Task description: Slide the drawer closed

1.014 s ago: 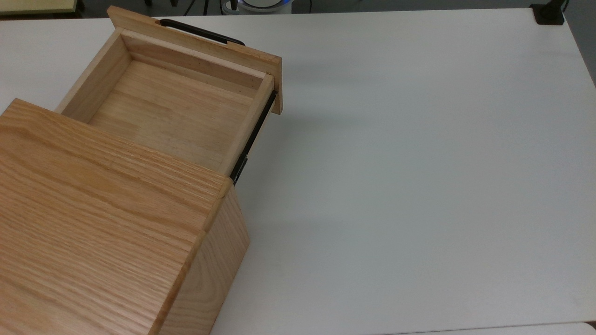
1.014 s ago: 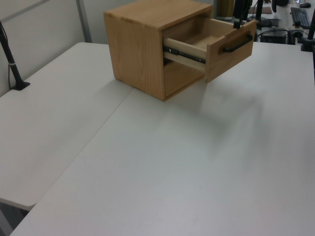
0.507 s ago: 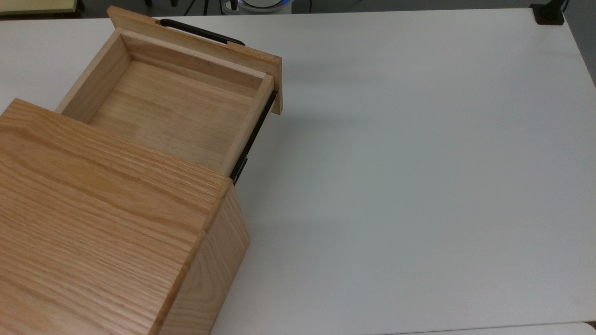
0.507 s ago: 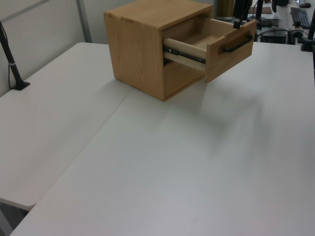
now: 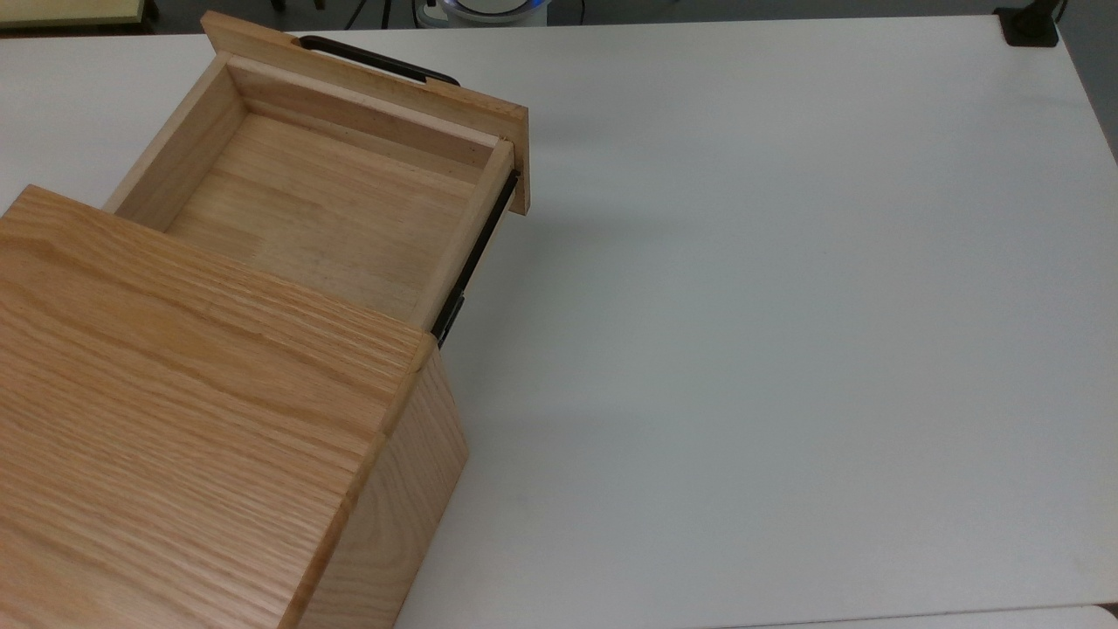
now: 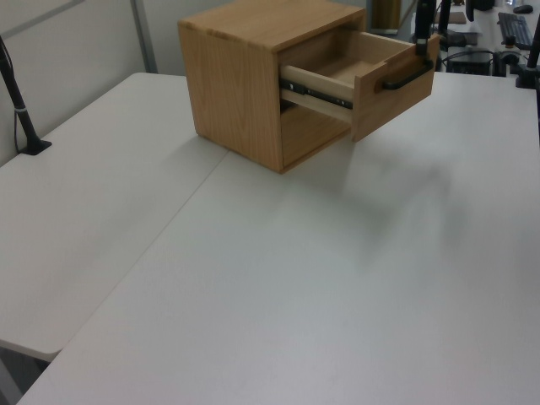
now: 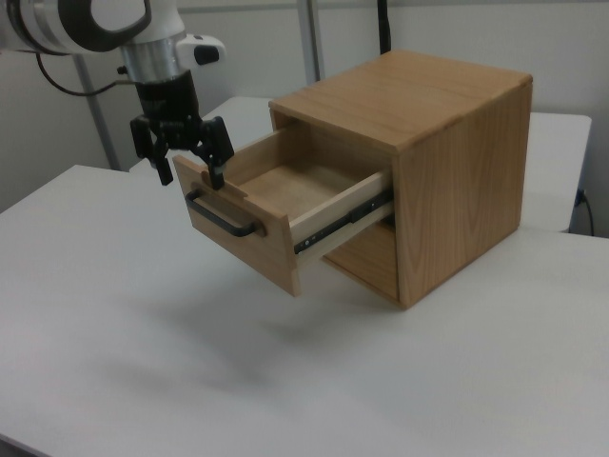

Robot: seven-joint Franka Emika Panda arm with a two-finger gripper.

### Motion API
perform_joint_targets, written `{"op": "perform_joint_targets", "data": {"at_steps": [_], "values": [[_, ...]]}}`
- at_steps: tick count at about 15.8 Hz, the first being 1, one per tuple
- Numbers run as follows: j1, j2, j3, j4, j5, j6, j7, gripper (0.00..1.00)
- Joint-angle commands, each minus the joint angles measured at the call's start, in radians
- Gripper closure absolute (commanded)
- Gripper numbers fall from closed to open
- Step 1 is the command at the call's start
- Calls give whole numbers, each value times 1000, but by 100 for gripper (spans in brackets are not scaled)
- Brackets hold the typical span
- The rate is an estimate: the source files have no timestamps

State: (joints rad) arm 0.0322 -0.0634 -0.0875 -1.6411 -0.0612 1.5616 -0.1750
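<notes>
Drawer pulled well out of the oak casing in the top view, tray bare, black handle on the far side of the front panel, side rail exposed. White table around it.

Left view: drawer sticks out of the casing toward the left view's right; a dark finger stands at the panel's top edge above the handle. Black pole on the table, well apart from the casing.

Right view: arm comes down vertically, gripper spread open, one finger at the panel's top edge above the handle, the other off to the left, clear of the panel, holding nothing. Grey partition wall behind the casing.
</notes>
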Motion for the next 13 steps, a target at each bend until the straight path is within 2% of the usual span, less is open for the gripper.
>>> {"op": "perform_joint_targets", "data": {"at_steps": [1, 3, 6, 9, 11, 13], "values": [[-11, -22, -8, -40, -23, -64, -15, 9], [-47, -39, -8, -100, -26, -69, 6, 16], [-58, -47, -8, -144, -46, -10, 83, 61], [-46, -42, -5, -192, -72, 60, 210, 88], [-43, -44, -3, -213, -83, 96, 265, 100], [-38, -38, 2, -217, -83, 152, 342, 100]]}}
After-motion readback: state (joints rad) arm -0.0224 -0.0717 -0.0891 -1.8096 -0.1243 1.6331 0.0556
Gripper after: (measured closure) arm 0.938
